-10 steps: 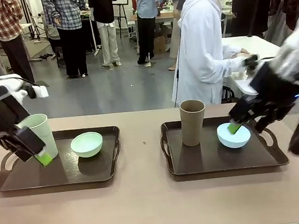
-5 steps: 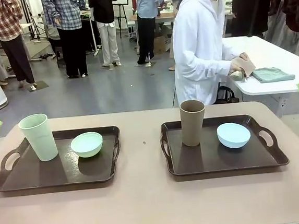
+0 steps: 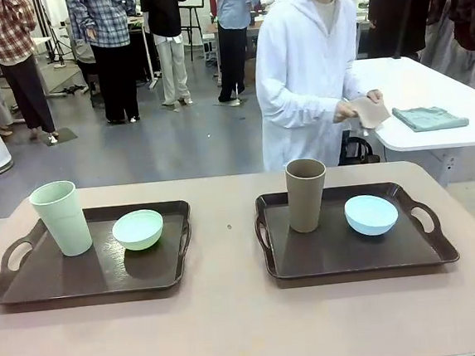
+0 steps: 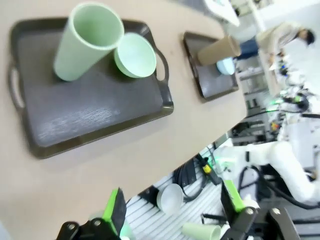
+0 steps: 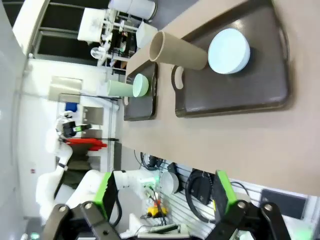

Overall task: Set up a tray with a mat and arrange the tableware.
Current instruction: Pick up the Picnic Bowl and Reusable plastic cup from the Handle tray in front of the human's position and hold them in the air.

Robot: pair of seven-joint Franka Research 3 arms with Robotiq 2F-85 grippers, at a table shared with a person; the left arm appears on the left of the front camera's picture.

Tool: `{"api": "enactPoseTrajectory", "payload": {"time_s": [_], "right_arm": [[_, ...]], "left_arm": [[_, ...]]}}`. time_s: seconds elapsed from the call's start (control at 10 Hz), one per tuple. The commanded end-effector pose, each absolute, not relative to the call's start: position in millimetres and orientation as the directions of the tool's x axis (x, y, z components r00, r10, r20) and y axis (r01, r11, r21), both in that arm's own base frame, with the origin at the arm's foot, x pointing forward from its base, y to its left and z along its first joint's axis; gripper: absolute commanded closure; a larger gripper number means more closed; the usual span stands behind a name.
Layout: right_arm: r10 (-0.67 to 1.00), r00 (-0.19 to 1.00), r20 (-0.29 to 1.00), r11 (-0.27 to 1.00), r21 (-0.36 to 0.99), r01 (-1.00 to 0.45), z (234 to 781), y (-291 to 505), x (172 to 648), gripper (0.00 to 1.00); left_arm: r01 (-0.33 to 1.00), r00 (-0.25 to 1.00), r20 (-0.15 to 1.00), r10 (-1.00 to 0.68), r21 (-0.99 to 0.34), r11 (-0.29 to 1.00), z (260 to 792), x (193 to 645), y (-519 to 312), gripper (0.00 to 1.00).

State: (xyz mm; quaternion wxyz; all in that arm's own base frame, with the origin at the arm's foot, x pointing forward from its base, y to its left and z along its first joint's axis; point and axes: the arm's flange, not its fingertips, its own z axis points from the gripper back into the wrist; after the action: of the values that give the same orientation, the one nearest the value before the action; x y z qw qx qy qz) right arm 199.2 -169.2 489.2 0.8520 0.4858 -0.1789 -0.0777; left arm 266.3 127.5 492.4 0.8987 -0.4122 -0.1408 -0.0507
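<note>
Tableware: mint tumbler [image 3: 61, 217], mint bowl [image 3: 138, 229] on left tray [image 3: 104, 274]; brown tumbler [image 3: 306, 194], blue bowl [image 3: 371, 214] on right tray [image 3: 336, 254]; we judge one setting apiece. Left hand [image 4: 173, 204], right hand [image 5: 164, 192]: released.

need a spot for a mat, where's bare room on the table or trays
Free: the strip of table between the left tray and the right tray, the band along the robot's edge, and each tray's near half. Crowded: the far halves, with the mint green tumbler and mint green bowl, brown tumbler and pale blue bowl.
</note>
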Motion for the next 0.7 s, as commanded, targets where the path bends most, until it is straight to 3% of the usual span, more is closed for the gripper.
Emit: {"api": "enactPoseTrajectory", "payload": {"time_s": [0.0, 0.5, 0.6], "right_arm": [[-0.333, 0.921, 0.203, 0.465, 0.885, -0.026, 422, -128, 184, 0.00], [-0.336, 0.921, 0.197, 0.481, 0.876, -0.012, 416, -135, 181, 0.00], [-0.355, 0.923, 0.151, 0.458, 0.888, 0.031, 444, -197, 199, 0.00]], "left_arm": [[0.202, 0.950, 0.303, 0.068, -0.770, 0.606, 487, 270, 149, 0.00], [0.173, 0.954, 0.279, 0.108, -0.809, 0.562, 468, 275, 173, 0.00], [0.150, 0.954, 0.273, 0.123, -0.789, 0.596, 475, 269, 169, 0.00]]}}
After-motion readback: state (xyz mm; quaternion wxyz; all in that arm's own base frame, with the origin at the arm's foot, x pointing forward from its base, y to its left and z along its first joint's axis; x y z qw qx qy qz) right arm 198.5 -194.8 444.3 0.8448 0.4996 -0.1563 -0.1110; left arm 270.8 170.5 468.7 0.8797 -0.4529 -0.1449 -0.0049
